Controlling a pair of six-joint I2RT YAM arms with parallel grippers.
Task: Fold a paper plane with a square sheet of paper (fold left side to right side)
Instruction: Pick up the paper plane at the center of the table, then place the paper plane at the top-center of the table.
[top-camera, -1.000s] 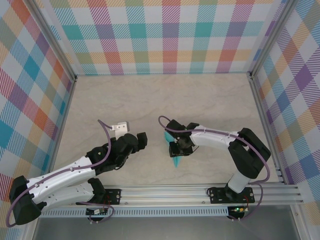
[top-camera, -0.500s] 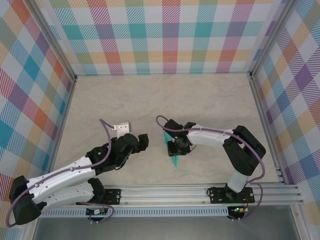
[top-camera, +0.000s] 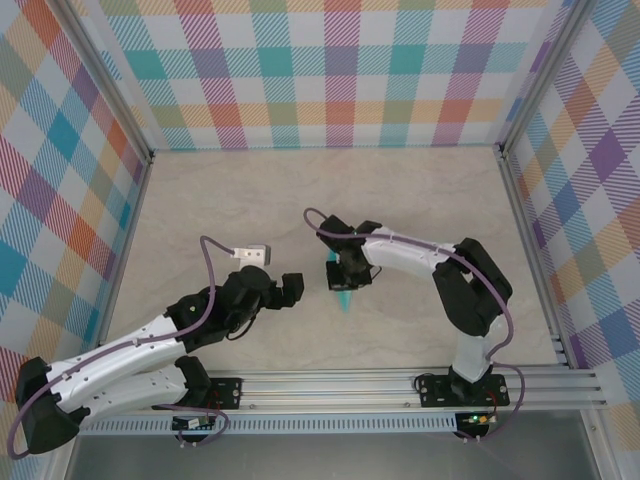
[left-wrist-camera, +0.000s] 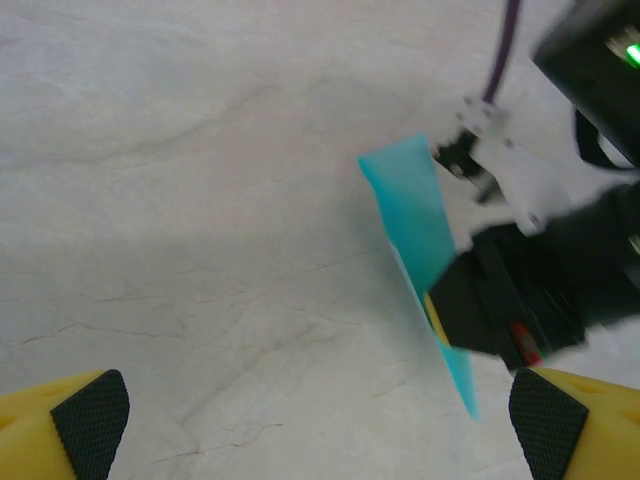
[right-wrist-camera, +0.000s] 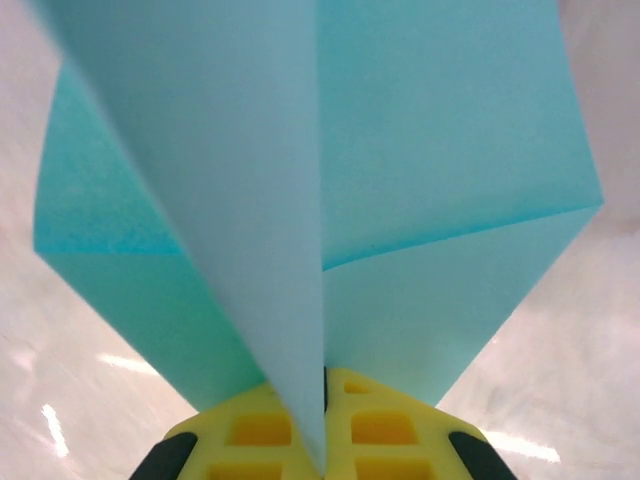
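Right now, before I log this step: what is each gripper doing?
Left gripper: open, holding nothing.
Right gripper: closed on the folded teal paper.

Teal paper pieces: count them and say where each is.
1. The folded teal paper is clamped in the right gripper near the middle of the table, apart from the open left gripper. Pieces under the arms would be hidden.

Top camera looking down on worktop (top-camera: 300, 200), left wrist near, right wrist closest, all sharing folded teal paper (left-wrist-camera: 415, 215)
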